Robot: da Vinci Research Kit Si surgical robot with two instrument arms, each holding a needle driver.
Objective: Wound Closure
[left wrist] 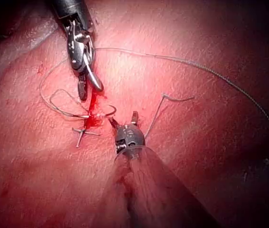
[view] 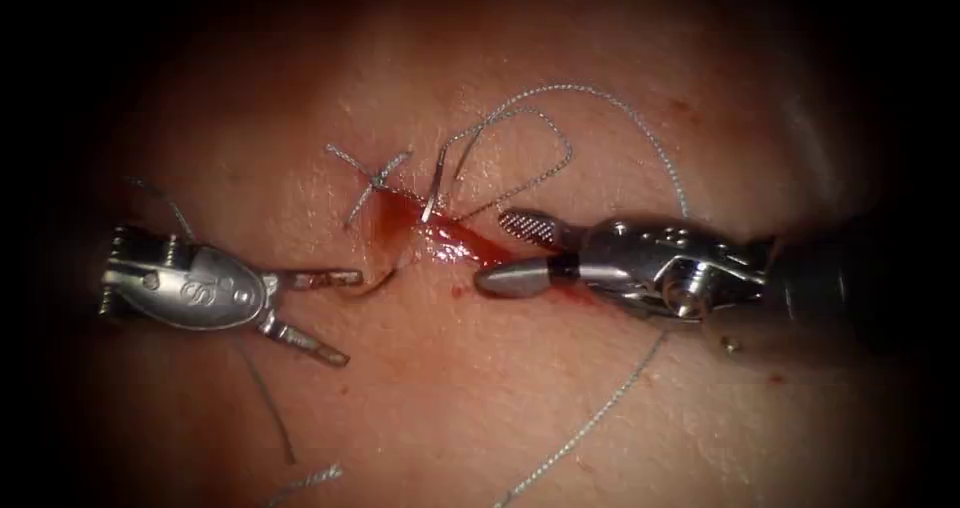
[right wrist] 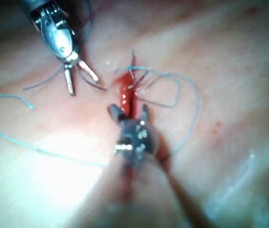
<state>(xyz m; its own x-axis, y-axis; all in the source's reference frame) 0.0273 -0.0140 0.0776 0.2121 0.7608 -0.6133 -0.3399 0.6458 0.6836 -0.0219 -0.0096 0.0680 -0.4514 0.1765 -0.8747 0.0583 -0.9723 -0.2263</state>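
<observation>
The left tool (view: 335, 316) sat at the frame's left, jaws wide apart, holding nothing. The right tool (view: 512, 253) lay over the cut (view: 440, 233), jaws apart and empty. The needle (view: 385, 278) stuck in the tissue (view: 480, 408) at the cut, thread (view: 590, 433) looping above.

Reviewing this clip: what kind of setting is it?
Likely a bench suturing practice setup: pale tissue with a short cut wet with red fluid, grey thread looped over it, a tied stitch, and both tools, left and right, open and empty.
</observation>
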